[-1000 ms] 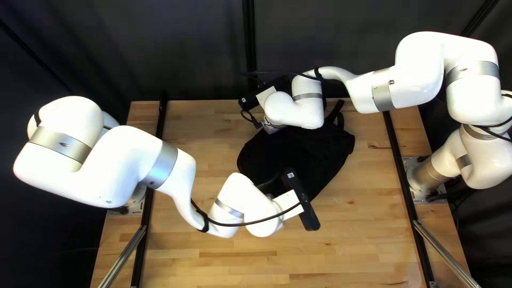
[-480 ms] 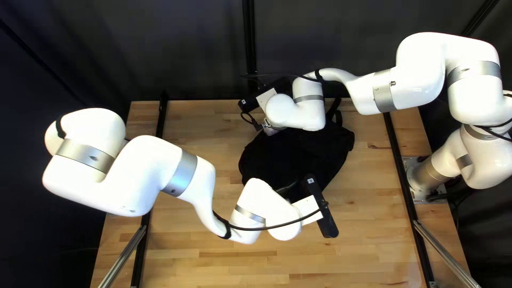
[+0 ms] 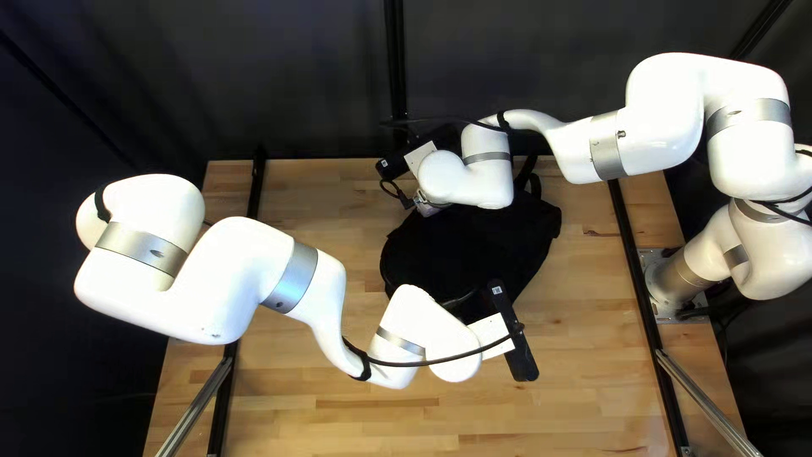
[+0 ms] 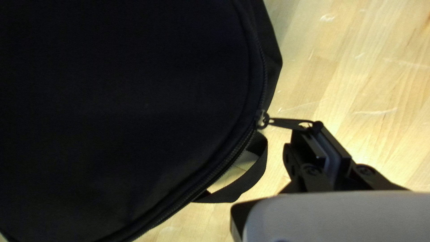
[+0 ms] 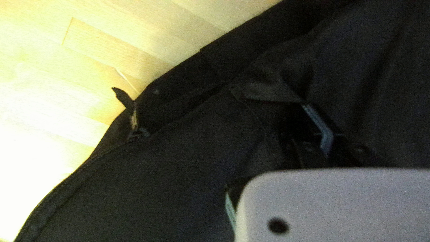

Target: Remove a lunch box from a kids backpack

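the black backpack (image 3: 474, 254) lay on the wooden table (image 3: 550, 398), at the middle of the top left view; the lunch box was hidden. the left gripper (image 3: 495, 334) was at the backpack's nearer end, and the right gripper (image 3: 429, 205) was over its farther part. in the left wrist view, the fingers were pressed together on the free end of a zipper pull (image 4: 286, 122), whose slider (image 4: 261, 119) sat on the curved zipper at the backpack's edge. a black strap loop (image 4: 253, 179) stuck out just beside it. in the right wrist view, the fingers were pinching a raised fold of the backpack's cloth (image 5: 277, 87). another zipper pull (image 5: 134, 117) stood near the edge, apart from that gripper.
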